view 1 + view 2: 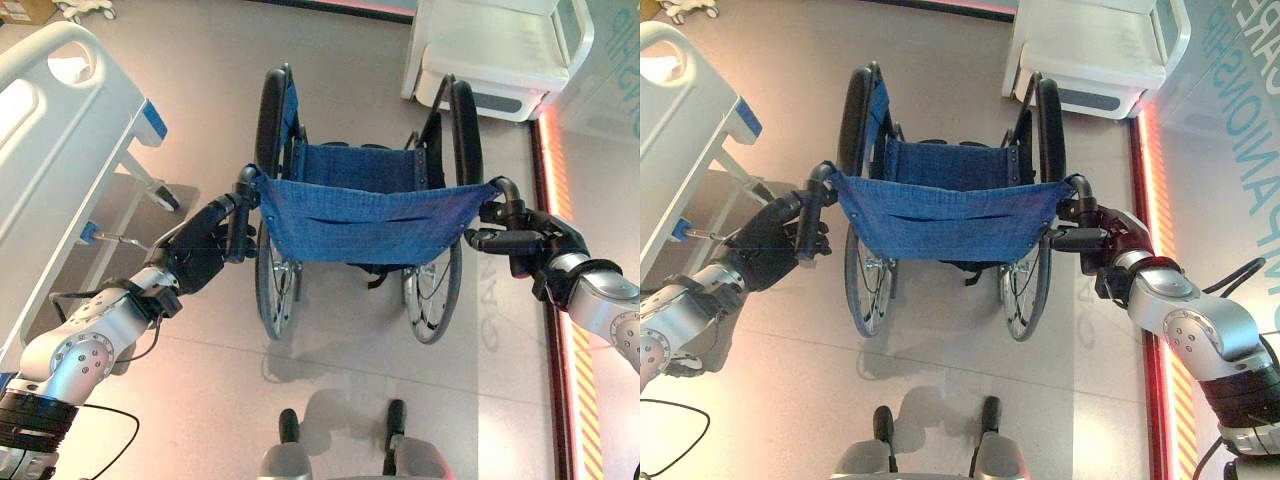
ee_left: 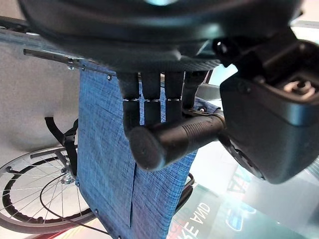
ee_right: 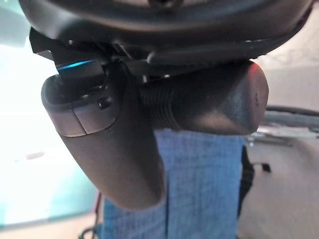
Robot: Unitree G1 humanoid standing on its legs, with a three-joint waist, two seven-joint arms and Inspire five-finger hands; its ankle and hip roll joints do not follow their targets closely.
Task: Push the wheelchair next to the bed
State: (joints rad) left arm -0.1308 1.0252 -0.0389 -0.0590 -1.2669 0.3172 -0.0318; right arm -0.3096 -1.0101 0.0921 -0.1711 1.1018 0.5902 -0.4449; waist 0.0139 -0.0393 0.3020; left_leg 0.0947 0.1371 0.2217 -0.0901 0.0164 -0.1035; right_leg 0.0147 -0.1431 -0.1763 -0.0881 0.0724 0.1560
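Note:
A wheelchair with a blue cloth back (image 1: 365, 215) and black wheels stands in the middle of the floor, facing away from me. My left hand (image 1: 200, 248) is curled round its left push handle (image 2: 174, 137); the fingers (image 2: 149, 99) wrap over the black grip. My right hand (image 1: 525, 240) is closing on the right push handle (image 3: 209, 104), still fairly open. The bed (image 1: 50, 150), white with a side rail and blue corner, stands at the left, its frame close to my left hand.
A white cabinet-like unit (image 1: 500, 55) stands ahead at the far right. A red glowing strip (image 1: 555, 300) runs along the floor on the right, beside a glass wall. Open grey floor lies ahead of the wheelchair between bed and unit.

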